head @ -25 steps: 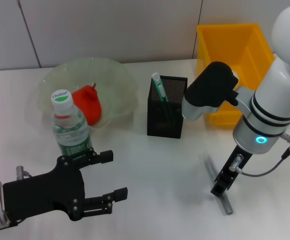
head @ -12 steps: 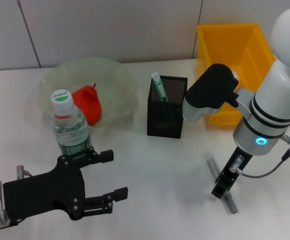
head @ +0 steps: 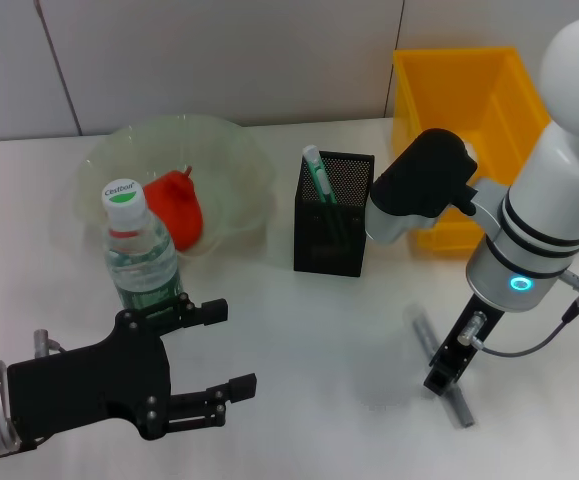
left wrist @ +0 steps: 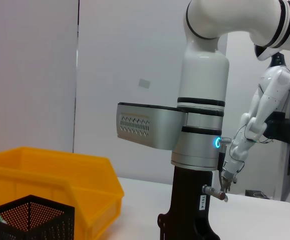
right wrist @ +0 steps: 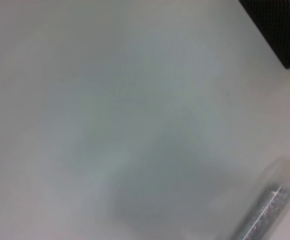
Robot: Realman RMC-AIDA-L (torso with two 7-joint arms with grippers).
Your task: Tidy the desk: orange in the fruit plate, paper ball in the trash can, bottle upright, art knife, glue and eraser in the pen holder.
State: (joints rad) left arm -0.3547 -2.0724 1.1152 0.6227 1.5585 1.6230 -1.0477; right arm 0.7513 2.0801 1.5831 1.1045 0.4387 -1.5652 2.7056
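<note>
The art knife (head: 439, 365), a slim grey stick, is lying on the desk at near right, its long axis running far-left to near-right, directly under the right gripper (head: 442, 378), whose finger state cannot be told. The left gripper (head: 209, 355) is idling at near left, fingers apart. The orange (head: 177, 208) is sitting in the fruit plate (head: 231, 150), the bottle (head: 141, 260) is standing upright, and the pen holder (head: 334, 228) is holding a green-and-white stick.

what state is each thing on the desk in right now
orange: in the fruit plate
bottle: upright, capped
pen holder: upright, green pen inside
trash can: upright
art knife: flat on desk, under right gripper
left gripper: open, empty
</note>
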